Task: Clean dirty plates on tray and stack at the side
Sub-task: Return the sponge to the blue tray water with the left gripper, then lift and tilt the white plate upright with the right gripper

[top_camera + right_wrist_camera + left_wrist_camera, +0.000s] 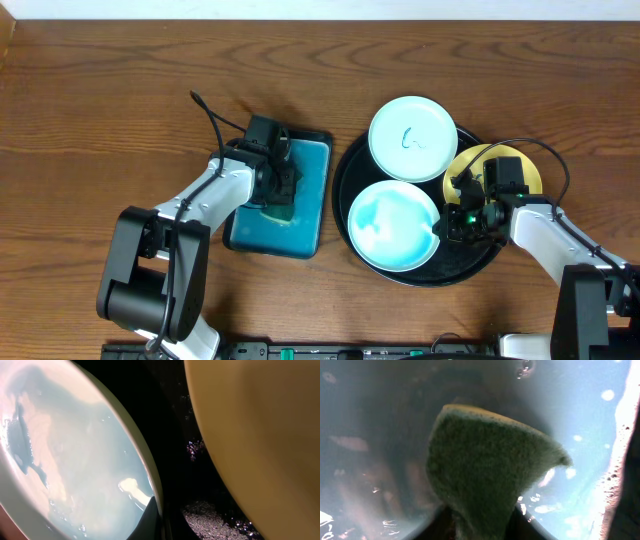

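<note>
The black tray [343, 180] holds three plates. The far mint plate [413, 138] bears a dark squiggle. The near mint plate [393, 225] is wet with bluish water and shows no marks. The yellow plate [530, 172] is partly hidden under my right arm. My right gripper [446, 222] is at the near plate's right rim; in the right wrist view one finger [150, 521] lies over the plate's rim [156, 487], beside the yellow plate [260, 435]. My left gripper [275, 188] is shut on a green sponge [487, 470] and presses it into the wet teal tray [310, 215].
The rectangular teal tray [580, 405] holds soapy water and stands just left of the black tray. Bare wood tabletop [100, 110] lies to the left and far side. The black tray floor [200, 510] is wet with foam between the plates.
</note>
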Robot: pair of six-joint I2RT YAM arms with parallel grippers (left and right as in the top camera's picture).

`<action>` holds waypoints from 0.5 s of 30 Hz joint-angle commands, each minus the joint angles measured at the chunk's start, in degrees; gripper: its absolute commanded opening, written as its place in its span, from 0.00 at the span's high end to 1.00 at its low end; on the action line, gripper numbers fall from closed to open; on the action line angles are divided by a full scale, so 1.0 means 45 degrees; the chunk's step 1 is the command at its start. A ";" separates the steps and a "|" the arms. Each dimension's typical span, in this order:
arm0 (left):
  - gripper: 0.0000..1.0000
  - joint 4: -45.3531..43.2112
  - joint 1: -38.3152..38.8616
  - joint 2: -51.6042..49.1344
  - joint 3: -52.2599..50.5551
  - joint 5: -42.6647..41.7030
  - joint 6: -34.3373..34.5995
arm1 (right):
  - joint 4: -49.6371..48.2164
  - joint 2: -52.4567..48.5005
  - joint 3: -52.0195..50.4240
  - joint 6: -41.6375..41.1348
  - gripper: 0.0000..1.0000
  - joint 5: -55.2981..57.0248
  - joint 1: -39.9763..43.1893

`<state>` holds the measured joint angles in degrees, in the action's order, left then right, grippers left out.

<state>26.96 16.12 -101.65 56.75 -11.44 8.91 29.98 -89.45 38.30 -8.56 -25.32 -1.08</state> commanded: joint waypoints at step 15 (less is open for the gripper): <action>0.50 0.0379 -0.0053 0.1744 0.0010 0.0005 -0.0160 | 0.0539 0.0588 -0.0369 0.0117 0.99 0.1617 -0.0117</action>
<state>28.25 16.16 -93.43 56.75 -11.70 8.71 31.07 -88.73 38.22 -8.54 -24.21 -1.15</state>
